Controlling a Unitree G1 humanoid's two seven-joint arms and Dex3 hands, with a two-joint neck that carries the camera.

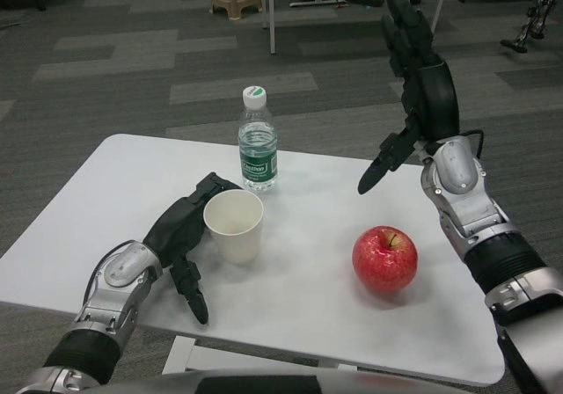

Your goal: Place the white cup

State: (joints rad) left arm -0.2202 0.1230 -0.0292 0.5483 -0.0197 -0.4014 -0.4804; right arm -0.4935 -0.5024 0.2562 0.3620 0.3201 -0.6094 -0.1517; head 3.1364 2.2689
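Note:
The white cup [235, 225] stands upright on the white table [97, 200], left of centre, with its mouth facing up. My left hand [180, 236] lies just to the cup's left. Its fingers reach behind the cup's far side, and its thumb points down and away from the cup toward the table's front edge, so the cup is not gripped. Whether the fingers still touch the cup I cannot tell. My right hand [418, 86] is raised high above the table's right side, fingers together, holding nothing.
A water bottle [258, 143] with a green label stands close behind the cup. A red apple [384, 259] sits on the table's right part, left of my right forearm. Chairs and table legs stand on the grey carpet beyond.

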